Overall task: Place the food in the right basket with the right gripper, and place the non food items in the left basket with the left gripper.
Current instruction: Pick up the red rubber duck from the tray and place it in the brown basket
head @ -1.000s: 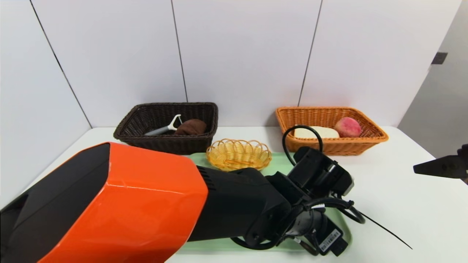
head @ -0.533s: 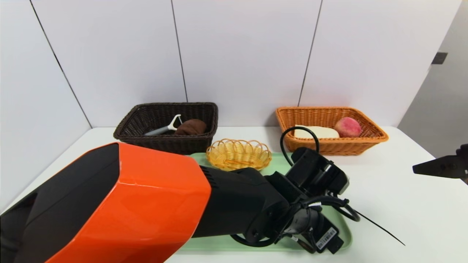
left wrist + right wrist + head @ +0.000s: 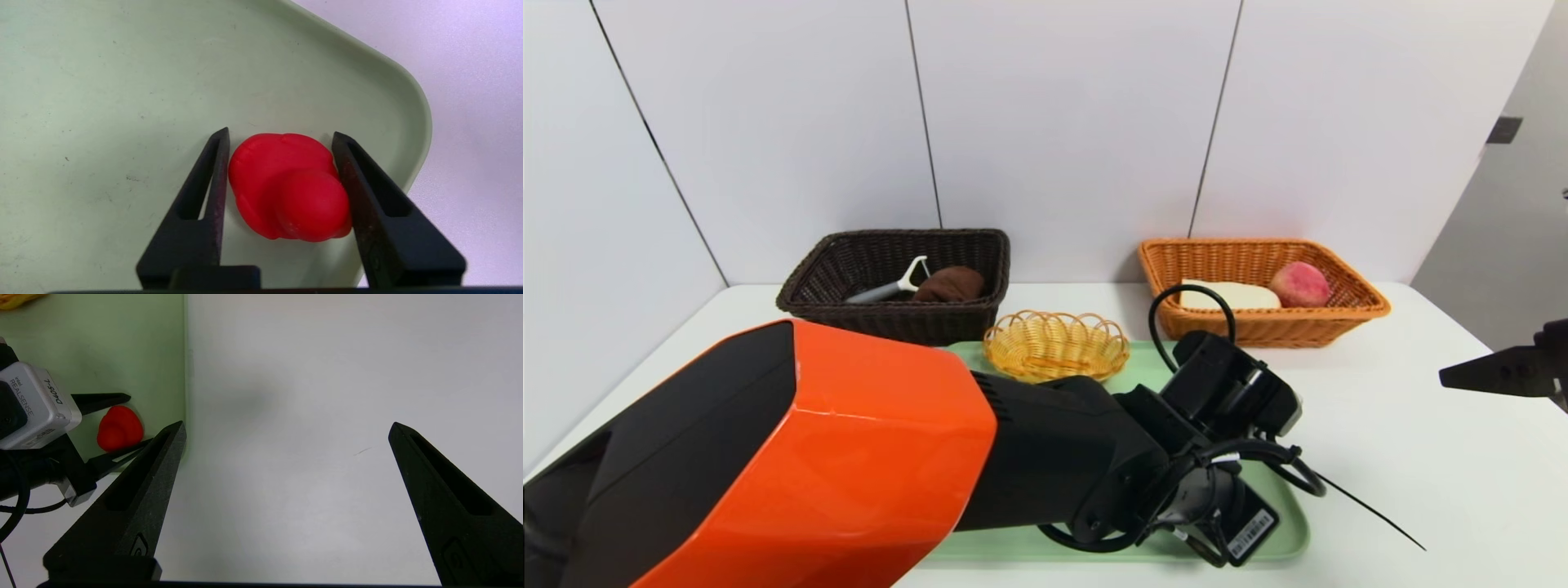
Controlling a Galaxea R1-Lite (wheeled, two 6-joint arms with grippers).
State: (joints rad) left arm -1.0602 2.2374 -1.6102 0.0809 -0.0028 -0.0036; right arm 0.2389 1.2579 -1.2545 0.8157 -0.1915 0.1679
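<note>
A red rubber toy (image 3: pixel 286 188) lies in the near right corner of the pale green tray (image 3: pixel 367 81). My left gripper (image 3: pixel 280 134) is down over it, both fingers at its sides, closing on it. In the head view the left arm's wrist (image 3: pixel 1225 457) hides the toy. The right wrist view also shows the toy (image 3: pixel 119 428) between the left fingers. My right gripper (image 3: pixel 1494 376) hovers open over bare white table at the far right, and its own view (image 3: pixel 286 424) shows nothing between its fingers.
The dark brown left basket (image 3: pixel 890 314) holds a peeler (image 3: pixel 890 286) and a brown cloth (image 3: pixel 947 284). The orange right basket (image 3: pixel 1258 327) holds a peach (image 3: pixel 1298 284) and a white slab (image 3: pixel 1229 296). A small yellow wicker basket (image 3: pixel 1055 345) sits at the tray's far edge.
The left arm has shifted a little, its wrist sinking slightly and moving a little to the left. The right gripper has drifted a touch to the left.
</note>
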